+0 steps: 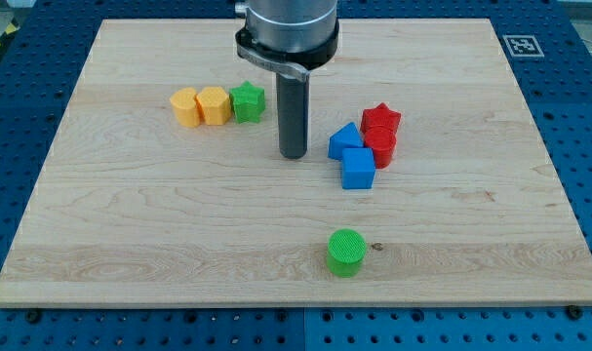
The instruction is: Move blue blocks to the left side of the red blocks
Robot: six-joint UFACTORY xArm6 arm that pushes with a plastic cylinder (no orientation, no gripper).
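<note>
A: Where is my tip [293,154] at this moment?

B: On the wooden board [130,224], a little above its middle. It stands between the row at the view's upper left and the blue and red cluster on its right, touching neither.

A: And fingers, wide or narrow?

B: None to judge. The arm ends in a plain dark rod, so nothing opens, closes or holds.

A: The blue blocks?

B: Two. The blue cube [358,168] lies right of the tip and slightly lower. The other blue block [343,139] sits just above it, touching it; its shape looks like a wedge or pentagon, though I cannot be sure from this angle.

A: The red ones?

B: The red star [381,119] is at the top of the cluster. The red block [381,146] lies just below it, pressed against both blues on their right side.

A: What else?

B: Two yellow blocks, one [185,106] left of the other [215,104], then the green star [248,100], all in a touching row. The green cylinder [346,252] sits alone near the bottom edge
</note>
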